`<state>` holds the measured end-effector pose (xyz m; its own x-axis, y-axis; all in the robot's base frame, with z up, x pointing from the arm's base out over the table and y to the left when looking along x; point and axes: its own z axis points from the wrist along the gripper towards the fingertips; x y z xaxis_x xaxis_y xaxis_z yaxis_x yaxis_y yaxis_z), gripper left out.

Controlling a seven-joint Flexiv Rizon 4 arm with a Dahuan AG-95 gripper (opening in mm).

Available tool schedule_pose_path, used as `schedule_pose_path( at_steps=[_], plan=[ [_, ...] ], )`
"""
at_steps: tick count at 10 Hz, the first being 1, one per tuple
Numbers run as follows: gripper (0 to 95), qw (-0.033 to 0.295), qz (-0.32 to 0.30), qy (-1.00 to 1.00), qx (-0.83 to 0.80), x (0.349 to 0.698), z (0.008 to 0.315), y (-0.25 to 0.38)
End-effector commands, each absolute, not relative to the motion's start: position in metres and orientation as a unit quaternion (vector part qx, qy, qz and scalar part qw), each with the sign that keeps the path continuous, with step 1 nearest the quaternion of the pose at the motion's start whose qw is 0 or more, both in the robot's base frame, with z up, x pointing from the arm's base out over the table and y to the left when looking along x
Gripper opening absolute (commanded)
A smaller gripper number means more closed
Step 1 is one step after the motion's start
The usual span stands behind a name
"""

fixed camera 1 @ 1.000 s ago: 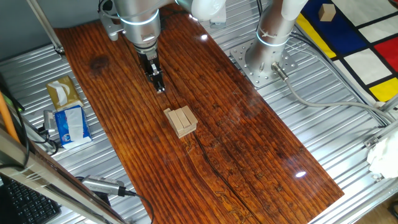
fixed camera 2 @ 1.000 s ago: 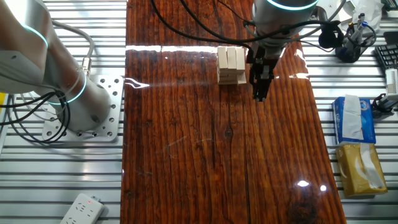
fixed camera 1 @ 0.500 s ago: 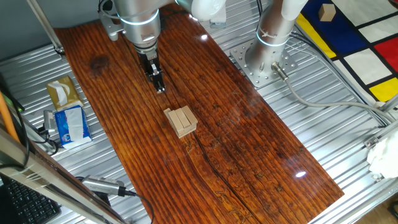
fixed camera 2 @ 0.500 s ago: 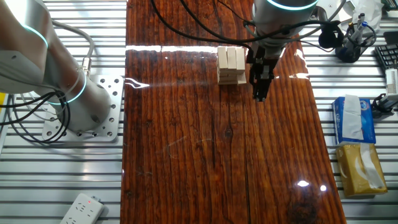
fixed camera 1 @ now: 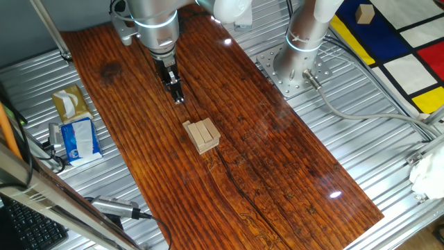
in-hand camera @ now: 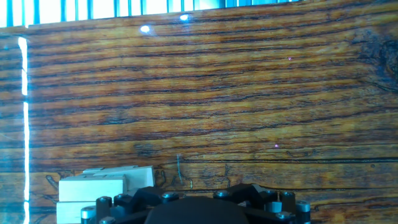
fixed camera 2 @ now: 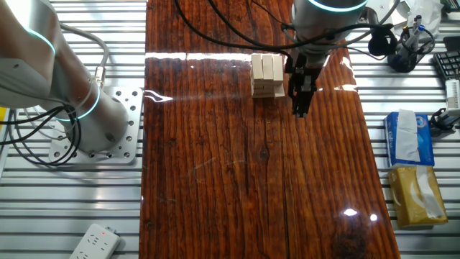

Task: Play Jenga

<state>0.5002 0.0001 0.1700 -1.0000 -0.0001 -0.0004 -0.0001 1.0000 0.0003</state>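
We are at the approach step of the game: our tool (fixed camera 1: 178, 98) hangs over the bare desk (fixed camera 1: 263, 160) a little way from the Jenga pile (fixed camera 1: 202, 135), carrying nothing, with no bar drawn out yet as far as we can judge. The pile sits near the middle of the desk in one fixed view, a low stack with three pale bars abreast on top; in the other fixed view it stands just beside the tool (fixed camera 2: 300, 109), apart from it. The fingers look dark and slim and the tool is fully open. The hand view shows only the edge of the Jenga pile (in-hand camera: 106, 186) at the lower left, so we are not lined up on it. Next we would need to swing across to face one bar squarely, settle at its height, and touch it gently so the stack stays standing.
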Motion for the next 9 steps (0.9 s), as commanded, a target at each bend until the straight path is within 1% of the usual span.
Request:
schedule_pose_path(
  at_steps=[1, 9],
  plan=[
    [0.0, 0.001, 0.009, 0.994, -0.105, 0.5000, 0.1700, 0.0001],
    [0.0, -0.002, 0.003, 0.994, -0.110, 0.5002, 0.1726, 0.0025]
  ],
)
